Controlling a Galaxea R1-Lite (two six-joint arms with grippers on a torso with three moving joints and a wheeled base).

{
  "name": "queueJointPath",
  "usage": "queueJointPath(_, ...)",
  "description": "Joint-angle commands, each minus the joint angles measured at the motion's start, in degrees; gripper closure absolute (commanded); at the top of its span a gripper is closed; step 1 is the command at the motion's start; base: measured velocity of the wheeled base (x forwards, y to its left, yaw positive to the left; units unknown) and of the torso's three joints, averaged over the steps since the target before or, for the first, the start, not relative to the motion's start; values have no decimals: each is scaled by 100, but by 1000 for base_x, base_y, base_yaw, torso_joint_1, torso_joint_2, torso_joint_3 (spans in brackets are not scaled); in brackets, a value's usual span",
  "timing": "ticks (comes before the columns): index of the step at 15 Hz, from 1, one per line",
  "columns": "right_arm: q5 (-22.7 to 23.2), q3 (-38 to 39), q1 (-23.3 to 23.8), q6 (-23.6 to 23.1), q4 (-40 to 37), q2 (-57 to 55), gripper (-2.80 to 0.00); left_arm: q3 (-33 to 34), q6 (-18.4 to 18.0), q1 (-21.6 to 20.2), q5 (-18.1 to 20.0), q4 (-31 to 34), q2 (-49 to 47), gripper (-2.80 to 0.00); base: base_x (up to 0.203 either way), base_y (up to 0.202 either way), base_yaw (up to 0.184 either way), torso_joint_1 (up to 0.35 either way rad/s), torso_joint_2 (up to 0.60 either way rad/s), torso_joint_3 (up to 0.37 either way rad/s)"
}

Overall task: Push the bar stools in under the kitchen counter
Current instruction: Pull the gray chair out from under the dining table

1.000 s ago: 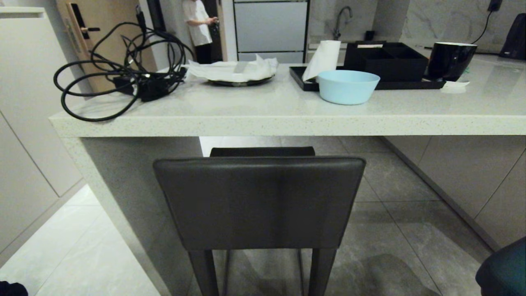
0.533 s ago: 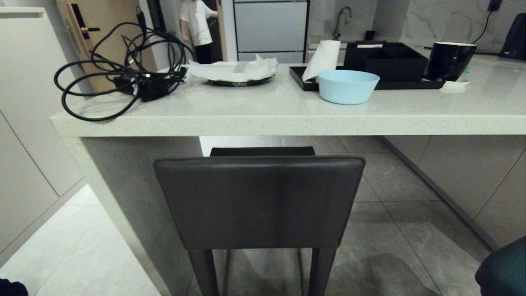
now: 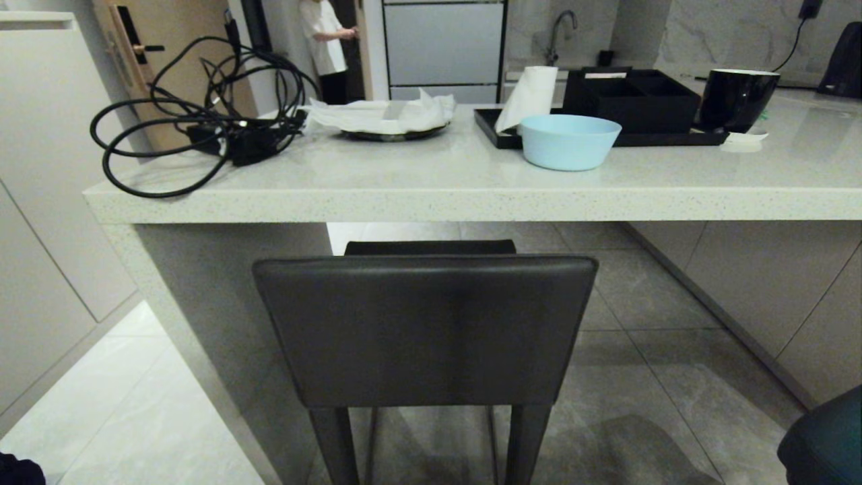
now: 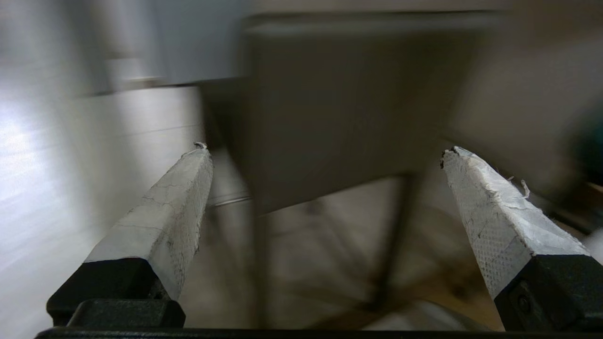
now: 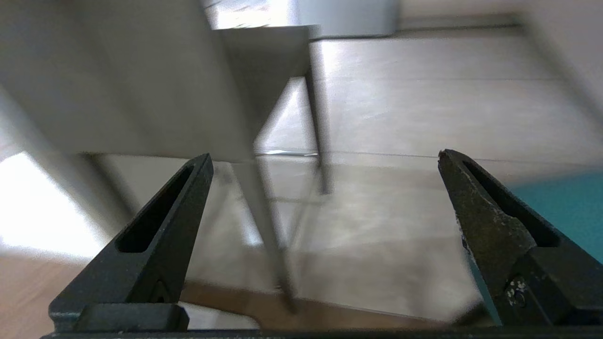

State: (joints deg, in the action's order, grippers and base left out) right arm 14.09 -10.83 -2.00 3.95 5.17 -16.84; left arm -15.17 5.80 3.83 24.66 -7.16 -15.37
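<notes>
Dark grey-brown bar stool [image 3: 424, 330], its square flat backrest facing you, stands squarely before the kitchen counter [image 3: 471, 199], the backrest on your side of the slab's front edge and its top just below that edge, the seat reaching in beneath. You see only a sliver of the teal stool [image 3: 825, 444], at the lower right corner of the head view, well apart from the grey one and out from the counter. Neither arm enters the head view; both grippers appear only through their own wrist cameras. Your left gripper [image 4: 325, 150] has its white-taped fingers [image 4: 165, 221] spread wide with nothing between them, aimed at the grey stool's backrest and legs, clear of them. Your right gripper [image 5: 325, 157] likewise stands wide open and empty, its black fingers [image 5: 160, 235] framing the stool's thin legs and the floor, teal showing at one edge. On the counter top lie a tangle of black cables [image 3: 202, 121], a plate with crumpled paper [image 3: 387, 118], a pale blue bowl [image 3: 569, 141], a black tray [image 3: 609, 131] and a black cup [image 3: 737, 98]. A person [image 3: 326, 47] stands at a doorway far behind.
</notes>
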Motion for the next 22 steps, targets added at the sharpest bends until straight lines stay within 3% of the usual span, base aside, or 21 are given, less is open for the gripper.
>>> queueJointPath(1, 287, -191, -343, -5, 617, -1632, -280, -46, 77, 607, 330, -658, -1365, -280, 0, 0, 0, 0, 0, 0)
queueJointPath(3, 684, -299, -505, -31, 1137, -2612, -280, 29, 194, 946, 458, -1240, -2079, -280, 0, 0, 0, 0, 0, 0)
queueJointPath(7, 1739, -437, -403, -56, 2596, -4314, -280, 740, 308, 1065, 669, -2728, -3302, -280, 0, 0, 0, 0, 0, 0)
queueJointPath(10, 2700, -690, -333, -61, 2925, -4716, -280, 829, 309, 932, 1368, -3073, -3848, -280, 0, 0, 0, 0, 0, 0)
queueJointPath(12, 3289, -734, -306, -61, 2932, -4777, -280, 806, 286, 414, 1963, -3111, -4112, -280, 0, 0, 0, 0, 0, 0)
queueJointPath(13, 3481, -736, -266, -73, 2929, -4828, -280, 785, 275, -47, 2401, -3227, -4267, -280, 0, 0, 0, 0, 0, 0)
queueJointPath(16, 3520, -732, -274, -277, 2948, -5212, -280, 895, -101, -1555, 4096, -3902, -5165, -280, 0, 0, 0, 0, 0, 0)
queueJointPath(19, 3522, -719, -294, -361, 3462, -5821, -280, 1007, -428, -1822, 4684, -4883, -6201, -280, 0, 0, 0, 0, 0, 0)
queueJointPath(22, 3518, -616, -368, -368, 4269, -6545, -280, 1024, -486, -1785, 4774, -5932, -7180, -280, 0, 0, 0, 0, 0, 0)
